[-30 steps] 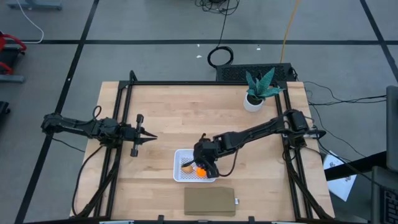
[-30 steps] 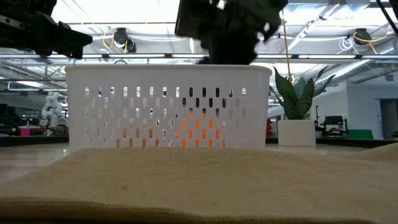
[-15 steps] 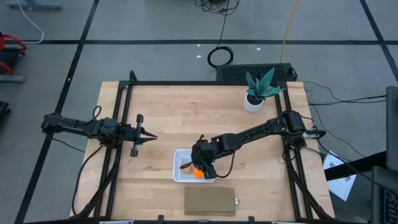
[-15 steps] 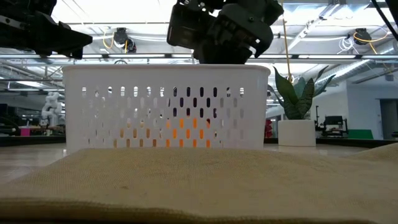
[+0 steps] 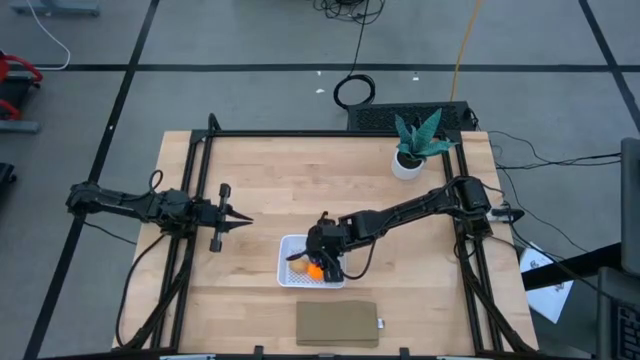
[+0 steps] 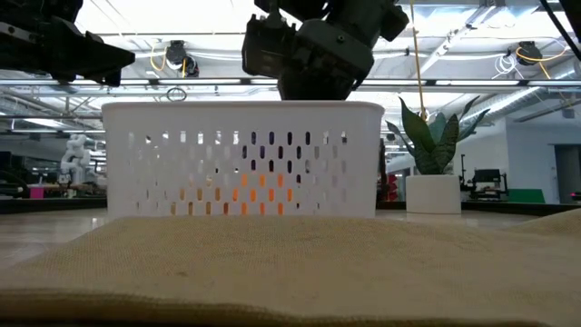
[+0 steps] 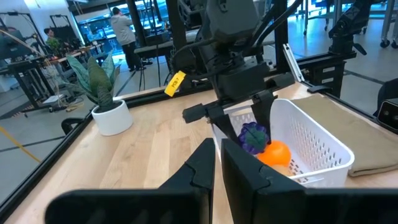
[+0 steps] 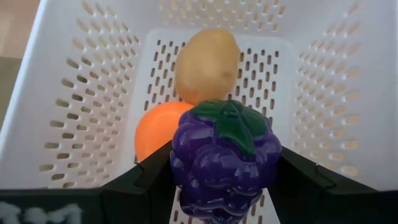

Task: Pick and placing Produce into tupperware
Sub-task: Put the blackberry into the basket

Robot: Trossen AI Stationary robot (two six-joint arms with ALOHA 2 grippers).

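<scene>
Over the tupperware, we find the right gripper clamping purple grapes for release beside the orange piece at nine o'clock.

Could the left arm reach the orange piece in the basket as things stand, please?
Probably not directly: the right gripper, holding the purple grapes, hangs over the orange piece inside the white basket; the left gripper is off to the side.

Inside the basket — potato and orange side by side, grapes above them; pad just beside the basket, potted plant well apart.
</scene>
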